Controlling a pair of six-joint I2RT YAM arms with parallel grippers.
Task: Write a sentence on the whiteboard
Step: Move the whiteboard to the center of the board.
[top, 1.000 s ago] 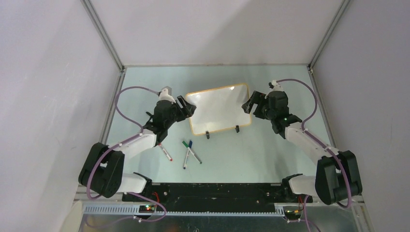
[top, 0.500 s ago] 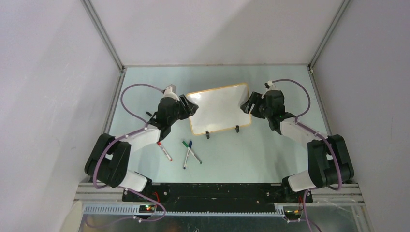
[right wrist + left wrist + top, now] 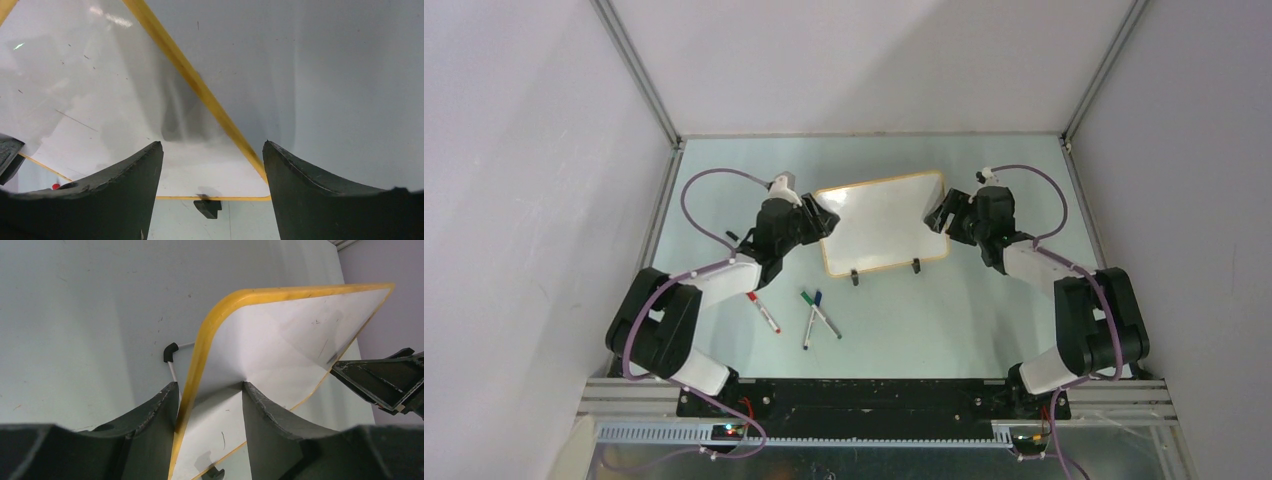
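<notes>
The whiteboard [image 3: 884, 222] stands tilted on its two black clip feet [image 3: 854, 279] in the middle of the table. Its face is blank apart from faint smudges, and no red sentence shows on it. My left gripper [image 3: 820, 222] is at its left edge. In the left wrist view my fingers [image 3: 209, 385] straddle the orange frame, one finger against the frame and the other touching the white face [image 3: 280, 340]. My right gripper [image 3: 939, 213] is at the right edge. In the right wrist view its jaws [image 3: 212, 143] stand wide apart around the board's lower corner [image 3: 100, 90].
Three markers lie on the table in front of the board: a red-capped one [image 3: 764, 313], a green one [image 3: 808, 318] and a blue one [image 3: 826, 314], the last two crossed. Grey walls and metal rails [image 3: 639, 85] enclose the table on three sides.
The whiteboard has shifted slightly to the right and away. Both grippers have moved with it and stayed at its edges, and both arms have folded closer in.
</notes>
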